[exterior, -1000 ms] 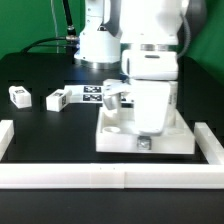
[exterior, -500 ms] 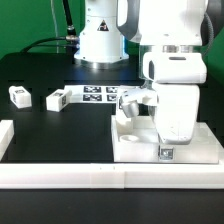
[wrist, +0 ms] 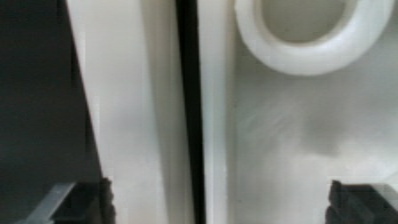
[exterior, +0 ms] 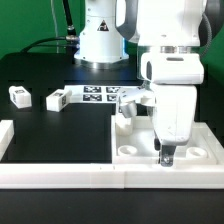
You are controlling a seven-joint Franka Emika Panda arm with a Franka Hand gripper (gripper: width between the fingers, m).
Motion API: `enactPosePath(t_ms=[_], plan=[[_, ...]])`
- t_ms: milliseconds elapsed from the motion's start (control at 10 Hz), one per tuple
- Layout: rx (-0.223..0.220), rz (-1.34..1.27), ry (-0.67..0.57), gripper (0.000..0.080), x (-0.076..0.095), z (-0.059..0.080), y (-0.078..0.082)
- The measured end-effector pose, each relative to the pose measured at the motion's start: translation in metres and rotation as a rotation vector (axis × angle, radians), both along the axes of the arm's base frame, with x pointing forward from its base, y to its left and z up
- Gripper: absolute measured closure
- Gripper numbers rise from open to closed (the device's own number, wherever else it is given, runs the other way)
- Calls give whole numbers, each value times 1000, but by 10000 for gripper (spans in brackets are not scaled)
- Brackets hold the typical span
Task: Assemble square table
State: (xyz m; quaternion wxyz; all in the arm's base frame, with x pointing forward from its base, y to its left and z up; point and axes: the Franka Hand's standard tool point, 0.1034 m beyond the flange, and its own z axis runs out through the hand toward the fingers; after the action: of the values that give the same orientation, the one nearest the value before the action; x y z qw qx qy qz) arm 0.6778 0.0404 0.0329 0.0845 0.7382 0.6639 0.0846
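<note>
White smooth plastic square tabletop [exterior: 138,138], raised rim, round corner socket [wrist: 320,62].

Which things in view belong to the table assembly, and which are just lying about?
Job in hand:
- square table top
- leg block at the exterior view's far left
- second leg block beside it
- gripper, down at the top's near edge

Lying about:
- marker board
- white border bars

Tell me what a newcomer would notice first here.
The bulky white arm dominates the exterior view's right, its tool down at the front rim of the square table top, fingers apart. Two small leg blocks lie apart on the black table at that view's left.
</note>
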Motion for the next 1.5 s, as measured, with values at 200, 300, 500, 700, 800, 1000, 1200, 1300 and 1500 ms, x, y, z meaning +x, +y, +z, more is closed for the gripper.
enactPosePath(t_ms=[200, 300, 500, 700, 800, 1000, 1200, 1300, 1500], plan=[[0, -1, 0, 168, 0, 0, -1], [0, -1, 0, 153, 0, 0, -1], [0, -2, 0, 151, 0, 0, -1], [-1, -7, 1, 151, 0, 0, -5], [-10, -3, 1, 151, -5, 6, -18], [-26, -46, 23, 151, -31, 43, -62], [-23, -94, 11, 151, -34, 57, -83], [-8, -122, 5, 151, -30, 57, -74], [29, -273, 2, 151, -30, 56, -75]])
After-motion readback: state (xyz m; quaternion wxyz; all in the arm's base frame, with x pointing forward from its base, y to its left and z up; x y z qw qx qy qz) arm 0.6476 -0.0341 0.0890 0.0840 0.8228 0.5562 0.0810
